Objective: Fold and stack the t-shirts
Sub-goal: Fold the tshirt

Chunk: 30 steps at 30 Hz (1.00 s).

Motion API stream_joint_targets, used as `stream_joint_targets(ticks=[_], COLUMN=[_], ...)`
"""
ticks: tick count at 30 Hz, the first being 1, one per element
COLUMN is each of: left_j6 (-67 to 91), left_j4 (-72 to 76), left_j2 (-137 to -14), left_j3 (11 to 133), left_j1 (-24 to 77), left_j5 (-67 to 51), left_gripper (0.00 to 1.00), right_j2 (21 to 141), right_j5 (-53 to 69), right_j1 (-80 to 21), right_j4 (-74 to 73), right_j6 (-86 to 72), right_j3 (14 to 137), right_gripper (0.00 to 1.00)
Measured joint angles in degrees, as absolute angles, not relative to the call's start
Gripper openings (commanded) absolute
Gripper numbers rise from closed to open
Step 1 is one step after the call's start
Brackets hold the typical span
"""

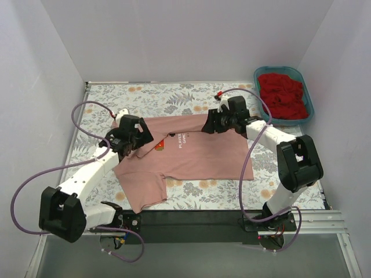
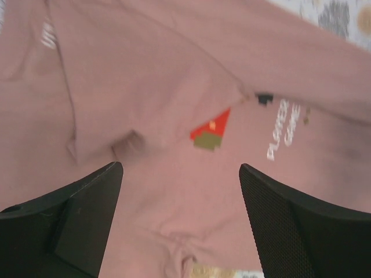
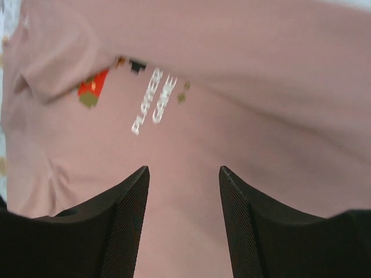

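Observation:
The salmon-pink t-shirt [image 1: 191, 155] lies spread on the floral cloth, white lettering and a red mark on its chest, one sleeve sticking out toward the near left. My left gripper [image 1: 134, 139] hovers over the shirt's left part, jaws wide open, nothing between them [image 2: 181, 168]. Over the shirt's far right edge, my right gripper [image 1: 210, 123] also stands open and empty, pink fabric [image 3: 243, 116] showing between its fingers [image 3: 183, 169]. A red t-shirt [image 1: 282, 95] lies bunched in the teal tub.
The teal plastic tub [image 1: 308, 98] sits at the far right corner. Grey-and-orange floral cloth [image 1: 168, 95] covers the table. White walls enclose the left, back and right. A dark rail [image 1: 191, 219] runs along the near edge between the arm bases.

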<state>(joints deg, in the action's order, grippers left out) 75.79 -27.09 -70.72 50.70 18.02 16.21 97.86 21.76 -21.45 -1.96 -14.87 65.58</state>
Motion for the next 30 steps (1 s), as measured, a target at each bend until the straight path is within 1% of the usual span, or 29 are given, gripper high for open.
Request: stream_joint_targets(ticks=[1, 6, 10, 11, 15, 18, 22, 25, 30], left_j6=[76.58, 76.79, 73.76, 72.82, 67.77, 63.26, 57.84, 54.81, 51.44], left_j4=[-28.16, -30.92, -31.51, -31.59, -31.42, -30.33, -27.55, -25.56, -22.02], left_j2=[-69.38, -68.1, -74.28, -76.53, -84.25, -87.74, -90.74, -92.29, -95.66], left_j3=[49.52, 47.68, 48.86, 49.41, 51.55, 52.12, 52.18, 52.18, 52.1], left_j1=[20.67, 30.35, 34.92, 35.79, 39.07, 40.69, 41.23, 41.19, 41.21], left_j5=[16.34, 20.47, 24.64, 25.67, 30.81, 34.52, 38.2, 40.1, 42.83], left_gripper=[0.82, 0.82, 0.7, 0.64, 0.58, 0.52, 0.51, 0.53, 0.53], right_j2=[96.99, 92.44, 87.02, 85.3, 80.75, 78.81, 77.47, 76.69, 75.64], right_j5=[22.22, 22.61, 22.17, 21.98, 22.02, 22.04, 21.98, 21.93, 21.67], right_j1=[-22.59, -24.18, -24.18, -24.18, -24.18, -24.18, -24.18, -24.18, -24.18], right_j4=[-1.08, -0.8, -0.12, 0.16, 0.91, 1.19, 1.06, 1.04, 1.1], right_j6=[-15.07, -15.94, -16.14, -16.12, -16.12, -16.1, -15.86, -15.51, -14.9], right_j3=[63.11, 54.33, 49.71, 48.49, 45.01, 42.7, 40.38, 39.51, 38.63], right_gripper=[0.61, 0.66, 0.66, 0.66, 0.66, 0.66, 0.66, 0.66, 0.67])
